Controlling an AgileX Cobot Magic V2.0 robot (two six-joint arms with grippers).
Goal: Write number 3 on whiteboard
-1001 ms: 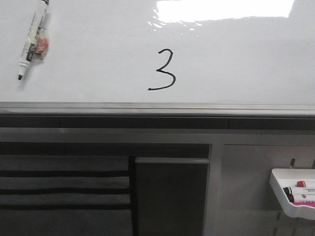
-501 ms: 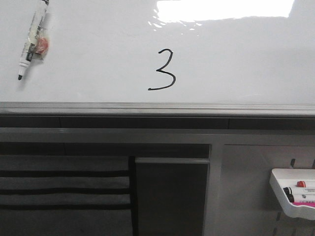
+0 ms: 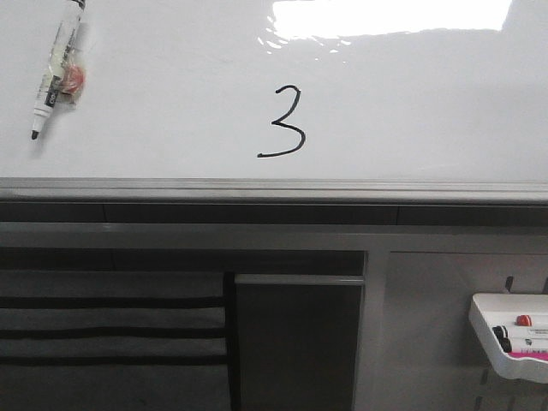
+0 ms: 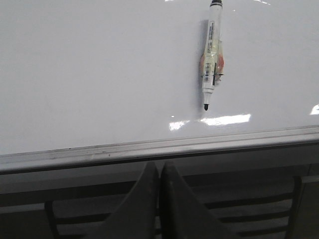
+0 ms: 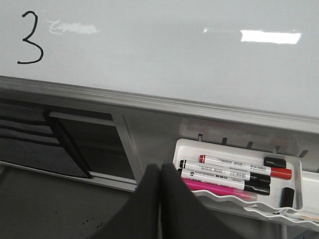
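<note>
One black number 3 (image 3: 283, 122) sits on the whiteboard (image 3: 411, 103).

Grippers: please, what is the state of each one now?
Left gripper: closed, holding nothing.
Right gripper: closed, holding nothing.

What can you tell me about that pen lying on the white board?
The marker lies flat on the whiteboard, at its left part, well apart from the number 3. It has a slim white barrel with printed black labelling, a dark end, and an uncapped black tip. Something reddish under clear tape is stuck at mid-barrel. The left wrist view shows it with the tip pointing toward the board's grey edge rail. Nothing grips it.
</note>
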